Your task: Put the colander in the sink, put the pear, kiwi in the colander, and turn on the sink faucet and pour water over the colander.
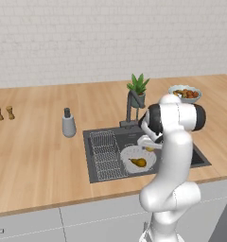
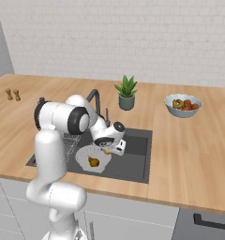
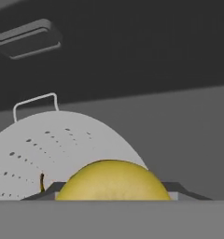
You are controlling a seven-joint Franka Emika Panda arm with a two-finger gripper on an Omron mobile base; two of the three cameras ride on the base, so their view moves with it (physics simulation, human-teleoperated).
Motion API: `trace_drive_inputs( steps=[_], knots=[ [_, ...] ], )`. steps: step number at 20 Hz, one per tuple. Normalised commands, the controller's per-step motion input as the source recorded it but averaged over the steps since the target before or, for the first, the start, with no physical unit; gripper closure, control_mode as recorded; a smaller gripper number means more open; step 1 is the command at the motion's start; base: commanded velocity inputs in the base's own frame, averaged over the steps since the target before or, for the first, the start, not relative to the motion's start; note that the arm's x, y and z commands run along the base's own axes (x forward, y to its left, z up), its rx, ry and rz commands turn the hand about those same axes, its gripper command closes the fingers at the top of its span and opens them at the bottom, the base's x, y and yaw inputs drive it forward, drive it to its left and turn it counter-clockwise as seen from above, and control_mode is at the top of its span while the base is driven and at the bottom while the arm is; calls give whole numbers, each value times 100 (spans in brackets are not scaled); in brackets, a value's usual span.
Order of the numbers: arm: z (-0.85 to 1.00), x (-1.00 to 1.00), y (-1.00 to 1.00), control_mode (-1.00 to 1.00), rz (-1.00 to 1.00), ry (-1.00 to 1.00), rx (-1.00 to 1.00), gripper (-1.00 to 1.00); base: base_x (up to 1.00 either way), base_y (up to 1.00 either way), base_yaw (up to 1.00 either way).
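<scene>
Yellow and round, the kiwi [image 3: 113, 181] sits clamped between the jaws of the gripper [image 2: 107, 151], filling the space right at the fingertips in the hand view. Directly beneath and just ahead of the gripper lies the white perforated colander [image 1: 132, 155], resting on the floor of the dark grey sink [image 2: 135, 165]. The brownish pear [image 1: 139, 162] lies inside the colander, below the gripper and a little toward the robot; in the hand view only its dark stem end peeks out beside the kiwi. Behind the gripper, at the sink's back edge, stands the sink faucet [image 1: 130, 108], its gooseneck arching toward the basin. A wire rack [image 1: 105, 153] fills the sink's left part, to the gripper's left. Farther off on the wooden counter [image 1: 35, 151] stand a soap dispenser [image 1: 68, 123], a potted plant [image 2: 127, 93] and a fruit bowl [image 2: 182, 104].
</scene>
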Motion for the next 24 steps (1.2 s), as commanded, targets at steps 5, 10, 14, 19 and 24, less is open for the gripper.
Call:
trace_drive_inputs(
  steps=[5, 10, 14, 19, 24],
  knots=[
    [-34, 7, 1, -100, 0, 4, 0, 100, 0, 0, 0],
    [-16, -3, 6, -100, 0, 1, 0, 100, 0, 0, 0],
    [0, -17, 17, -100, 0, 0, 0, 100, 0, 0, 0],
    [0, -24, 14, -100, 0, 0, 0, 100, 0, 0, 0],
    [7, -25, 5, -100, 0, -2, 0, 100, 0, 0, 0]
  ],
)
